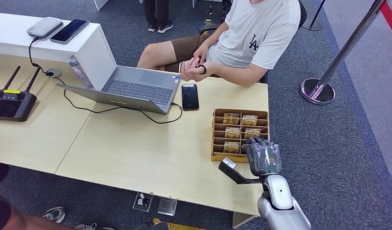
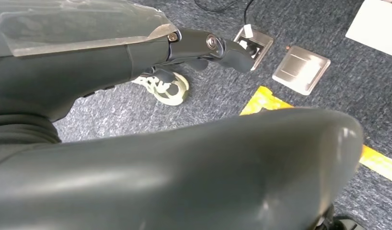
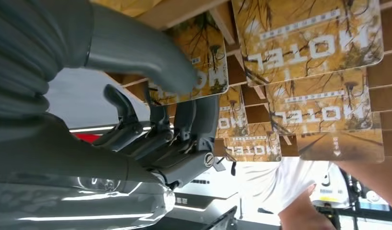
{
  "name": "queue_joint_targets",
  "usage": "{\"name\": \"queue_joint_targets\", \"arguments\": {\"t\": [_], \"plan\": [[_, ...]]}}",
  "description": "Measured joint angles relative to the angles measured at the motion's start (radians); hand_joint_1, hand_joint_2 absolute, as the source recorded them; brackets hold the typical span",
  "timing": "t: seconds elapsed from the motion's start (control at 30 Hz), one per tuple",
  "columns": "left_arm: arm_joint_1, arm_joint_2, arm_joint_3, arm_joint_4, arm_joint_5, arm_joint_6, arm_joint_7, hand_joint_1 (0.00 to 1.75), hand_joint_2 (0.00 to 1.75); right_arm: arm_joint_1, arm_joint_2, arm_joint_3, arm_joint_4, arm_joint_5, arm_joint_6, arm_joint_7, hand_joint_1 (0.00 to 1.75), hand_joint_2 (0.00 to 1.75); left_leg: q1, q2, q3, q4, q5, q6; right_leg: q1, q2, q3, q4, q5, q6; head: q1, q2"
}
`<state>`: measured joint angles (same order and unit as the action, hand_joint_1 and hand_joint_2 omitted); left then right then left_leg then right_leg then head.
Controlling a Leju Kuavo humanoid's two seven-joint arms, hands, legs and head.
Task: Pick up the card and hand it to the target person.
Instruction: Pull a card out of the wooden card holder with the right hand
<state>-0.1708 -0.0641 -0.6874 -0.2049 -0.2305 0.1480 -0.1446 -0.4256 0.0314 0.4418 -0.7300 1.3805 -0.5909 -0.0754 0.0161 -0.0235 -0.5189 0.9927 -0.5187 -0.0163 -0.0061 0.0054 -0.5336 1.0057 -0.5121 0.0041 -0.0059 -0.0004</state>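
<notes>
Hotel-style reception: desk (image 1: 136, 158), laptop (image 1: 136, 88), queue stanchion (image 1: 328, 76).

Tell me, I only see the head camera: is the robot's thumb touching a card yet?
Observer: Yes. In the right wrist view the right hand's thumb lies on a yellow card; I can't tell if it's gripped.
Operator: What's written on it?
Observer: HOTEL, in white letters.
Operator: Where's the other hand?
Observer: The left hand hangs over grey carpet, near a metal floor socket.
</notes>
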Motion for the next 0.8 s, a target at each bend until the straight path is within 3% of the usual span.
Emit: {"name": "queue_joint_targets", "arguments": {"t": [0.8], "plan": [[-0.004,-0.007,0.021,0.0,-0.014,0.029,-0.057,0.0,0.0,0.002,-0.01,0.001,0.006,-0.044,-0.019,-0.018,1.75,1.75,0.0,0.0,-0.001,0.0,0.0,0.0,0.0,0.0,-0.001,0.0,0.0,0.0,0.0,0.0]]}}
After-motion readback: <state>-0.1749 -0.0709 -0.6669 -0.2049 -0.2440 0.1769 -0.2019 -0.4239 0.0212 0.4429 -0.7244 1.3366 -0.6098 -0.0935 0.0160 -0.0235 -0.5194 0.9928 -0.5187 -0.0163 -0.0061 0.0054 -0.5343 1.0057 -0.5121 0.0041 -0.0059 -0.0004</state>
